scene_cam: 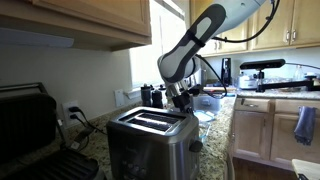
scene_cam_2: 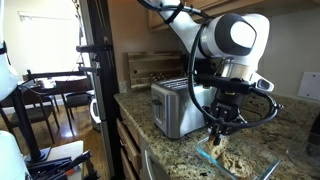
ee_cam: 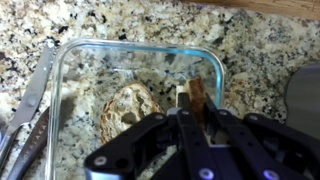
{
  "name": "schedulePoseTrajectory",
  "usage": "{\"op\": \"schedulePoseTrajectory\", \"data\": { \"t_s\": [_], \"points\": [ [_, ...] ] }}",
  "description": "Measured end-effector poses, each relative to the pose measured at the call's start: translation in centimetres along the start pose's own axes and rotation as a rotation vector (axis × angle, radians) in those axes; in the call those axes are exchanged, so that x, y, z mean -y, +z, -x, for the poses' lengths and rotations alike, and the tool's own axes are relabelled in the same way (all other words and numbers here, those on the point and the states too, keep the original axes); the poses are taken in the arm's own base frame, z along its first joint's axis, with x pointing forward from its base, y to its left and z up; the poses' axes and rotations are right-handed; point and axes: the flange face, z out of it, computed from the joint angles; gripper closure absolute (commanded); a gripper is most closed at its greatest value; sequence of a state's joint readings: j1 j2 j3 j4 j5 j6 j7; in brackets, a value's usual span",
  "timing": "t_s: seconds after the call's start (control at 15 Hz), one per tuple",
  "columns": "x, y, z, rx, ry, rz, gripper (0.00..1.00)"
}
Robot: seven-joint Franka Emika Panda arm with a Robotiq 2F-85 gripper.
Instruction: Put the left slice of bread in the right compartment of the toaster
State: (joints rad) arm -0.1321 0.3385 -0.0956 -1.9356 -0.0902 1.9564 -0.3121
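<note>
The brushed steel toaster [scene_cam: 150, 135] with a black top and two long slots stands on the granite counter; it also shows in an exterior view [scene_cam_2: 175, 105]. Beside it lies a clear glass container [ee_cam: 75, 55], seen in an exterior view too [scene_cam_2: 238, 162]. One bread slice [ee_cam: 128, 105] lies flat in the container. Another bread slice [ee_cam: 197, 95] stands on edge between my fingers. My gripper [ee_cam: 195, 112] reaches down into the container and is shut on this upright slice. The gripper shows in both exterior views [scene_cam: 183, 100] [scene_cam_2: 217, 130], next to the toaster.
A black contact grill [scene_cam: 30, 125] stands on the toaster's far side. Metal utensils [ee_cam: 35, 90] lie on the counter beside the container. Wooden cabinets hang above the counter. The counter edge [scene_cam_2: 135, 125] drops off near the toaster.
</note>
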Motion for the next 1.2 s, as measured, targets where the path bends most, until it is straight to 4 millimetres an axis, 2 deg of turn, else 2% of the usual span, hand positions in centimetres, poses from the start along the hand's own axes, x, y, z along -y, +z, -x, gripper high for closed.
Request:
{"op": "schedulePoseTrajectory", "data": {
  "t_s": [0.53, 1.2],
  "points": [
    [0.1, -0.9, 0.5, -0.020, 0.000, 0.005, 0.95],
    [2.1, -2.4, 4.1, -0.043, -0.017, 0.002, 0.95]
  ]
}}
